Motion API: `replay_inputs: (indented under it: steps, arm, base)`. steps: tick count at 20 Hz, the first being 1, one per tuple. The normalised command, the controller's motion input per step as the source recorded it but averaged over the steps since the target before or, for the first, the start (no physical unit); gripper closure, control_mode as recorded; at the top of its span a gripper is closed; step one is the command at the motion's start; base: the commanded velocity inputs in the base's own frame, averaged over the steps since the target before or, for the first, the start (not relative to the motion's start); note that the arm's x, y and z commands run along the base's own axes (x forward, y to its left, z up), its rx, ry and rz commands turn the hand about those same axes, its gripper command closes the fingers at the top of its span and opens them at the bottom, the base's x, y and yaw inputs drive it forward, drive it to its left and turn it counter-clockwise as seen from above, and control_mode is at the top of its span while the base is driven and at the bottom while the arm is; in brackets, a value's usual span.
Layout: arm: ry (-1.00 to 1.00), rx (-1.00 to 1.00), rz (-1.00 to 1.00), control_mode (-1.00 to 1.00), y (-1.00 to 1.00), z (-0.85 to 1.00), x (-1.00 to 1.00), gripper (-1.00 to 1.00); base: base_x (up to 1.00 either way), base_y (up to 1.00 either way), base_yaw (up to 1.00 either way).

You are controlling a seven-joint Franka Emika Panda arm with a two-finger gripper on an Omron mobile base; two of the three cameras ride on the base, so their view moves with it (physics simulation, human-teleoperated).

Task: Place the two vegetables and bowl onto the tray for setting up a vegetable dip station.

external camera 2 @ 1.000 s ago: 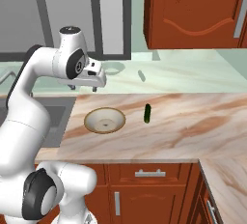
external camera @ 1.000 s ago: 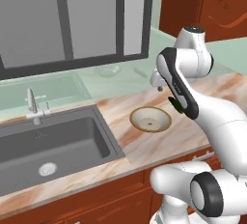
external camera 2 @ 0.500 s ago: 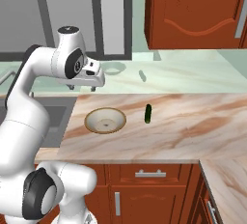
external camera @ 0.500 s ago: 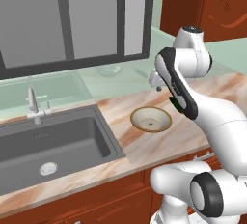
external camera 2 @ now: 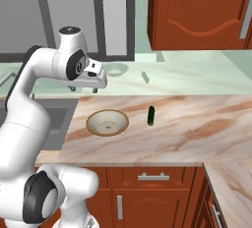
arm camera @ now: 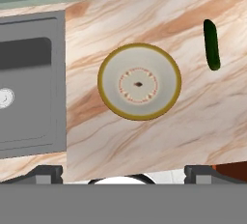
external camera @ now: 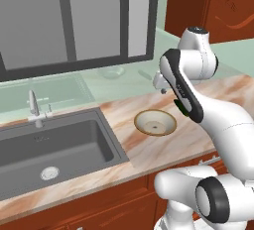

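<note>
Since the earlier frame nothing has shifted. The claw (external camera 2: 84, 88) hangs spread and empty above the bench (external camera 2: 187, 128), positioned to survey. The bowl (arm camera: 139, 81) lies beneath; the cucumber (arm camera: 211, 44) lies to its right.

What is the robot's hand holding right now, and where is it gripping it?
Nothing. The open gripper hangs above the counter; the bowl and cucumber lie untouched below.

The arm (external camera 2: 29, 109) is glossy white, built of rounded tubular links with dark grey joint discs; a dark stripe runs along one link.
</note>
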Motion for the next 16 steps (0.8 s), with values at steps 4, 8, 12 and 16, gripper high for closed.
replay_inputs:
  steps: [4,8,12,16]
  arm:
    - [0.0,0.0,0.0,-1.0,0.0,0.0,0.0,-1.0]
    - [0.0,0.0,0.0,-1.0,0.0,0.0,0.0,-1.0]
    - [0.0,0.0,-0.09,-1.0,-0.03,-0.05,0.0,-1.0]
    - [0.0,0.0,-0.12,-1.0,-0.17,-0.08,-0.08,-1.0]
  base:
    - [0.0,0.0,0.0]
    - [0.0,0.0,0.0]
    - [0.0,0.0,0.0]
    - [0.0,0.0,0.0]
